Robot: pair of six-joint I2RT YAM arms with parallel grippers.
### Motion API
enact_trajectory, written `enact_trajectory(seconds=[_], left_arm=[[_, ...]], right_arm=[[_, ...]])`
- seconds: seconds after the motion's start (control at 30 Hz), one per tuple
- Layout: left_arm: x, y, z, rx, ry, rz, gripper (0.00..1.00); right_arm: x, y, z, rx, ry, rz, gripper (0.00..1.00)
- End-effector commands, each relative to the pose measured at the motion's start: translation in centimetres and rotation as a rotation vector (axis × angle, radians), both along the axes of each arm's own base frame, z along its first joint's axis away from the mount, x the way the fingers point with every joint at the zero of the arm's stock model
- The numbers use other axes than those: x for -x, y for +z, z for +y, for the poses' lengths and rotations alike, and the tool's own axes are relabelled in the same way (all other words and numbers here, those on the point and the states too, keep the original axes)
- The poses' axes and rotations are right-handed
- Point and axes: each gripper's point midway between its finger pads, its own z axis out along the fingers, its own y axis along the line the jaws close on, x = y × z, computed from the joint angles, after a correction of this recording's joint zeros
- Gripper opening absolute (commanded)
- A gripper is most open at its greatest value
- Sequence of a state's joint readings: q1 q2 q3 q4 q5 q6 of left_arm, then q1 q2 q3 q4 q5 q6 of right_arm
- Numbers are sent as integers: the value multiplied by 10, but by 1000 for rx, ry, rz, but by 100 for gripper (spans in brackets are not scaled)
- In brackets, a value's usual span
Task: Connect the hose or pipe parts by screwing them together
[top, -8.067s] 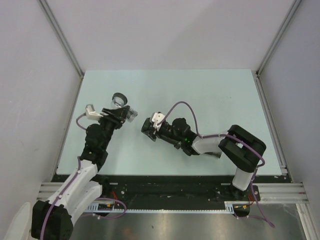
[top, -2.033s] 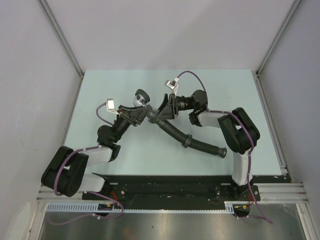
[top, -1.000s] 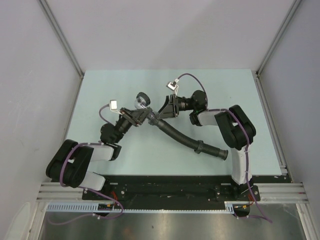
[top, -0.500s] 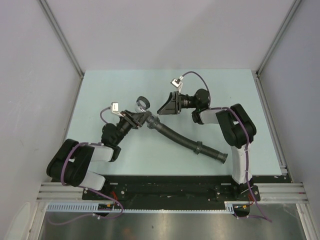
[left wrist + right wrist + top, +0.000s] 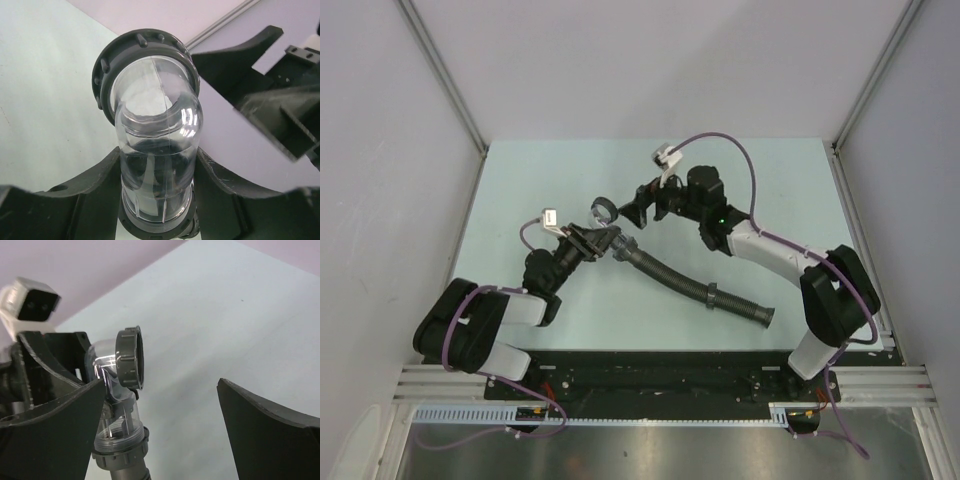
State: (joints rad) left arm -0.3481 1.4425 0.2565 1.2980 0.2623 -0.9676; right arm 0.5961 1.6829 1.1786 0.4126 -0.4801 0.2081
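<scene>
A clear elbow fitting (image 5: pixel 157 130) with grey collar nuts is clamped between the fingers of my left gripper (image 5: pixel 599 238), which is shut on it. Its upper nut (image 5: pixel 129 357) faces sideways. Its lower nut (image 5: pixel 120 456) sits on the end of the black ribbed hose (image 5: pixel 685 283), which runs right across the table to its free end (image 5: pixel 765 316). My right gripper (image 5: pixel 639 206) hangs just behind the fitting, open wide with nothing between its fingers (image 5: pixel 270 430). In the right wrist view the fitting (image 5: pixel 114 390) stands beside that gripper's left finger.
The pale green table (image 5: pixel 780 190) is boxed in by grey walls with metal rails (image 5: pixel 445 80) on both sides. Purple cables (image 5: pixel 725 140) loop off both wrists. The arm bases sit on the black rail (image 5: pixel 650 370) at the near edge.
My right gripper has opened, let go of the hose's collar end and drawn back a little. The right arm has swung out to the right. My left gripper still holds the fitting.
</scene>
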Motion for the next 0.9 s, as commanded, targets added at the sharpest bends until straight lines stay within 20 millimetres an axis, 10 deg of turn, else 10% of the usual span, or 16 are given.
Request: enact_trajectory(seconds=[0.0, 0.53, 0.87], left_arm=[[13, 85, 10, 120, 27, -353, 0], [11, 84, 11, 131, 34, -340, 1], [11, 83, 12, 136, 38, -329, 0]], right_arm=[[-5, -23, -12, 283, -207, -127, 100], [59, -32, -15, 402, -294, -193, 100], [103, -47, 17, 413, -81, -227, 100]])
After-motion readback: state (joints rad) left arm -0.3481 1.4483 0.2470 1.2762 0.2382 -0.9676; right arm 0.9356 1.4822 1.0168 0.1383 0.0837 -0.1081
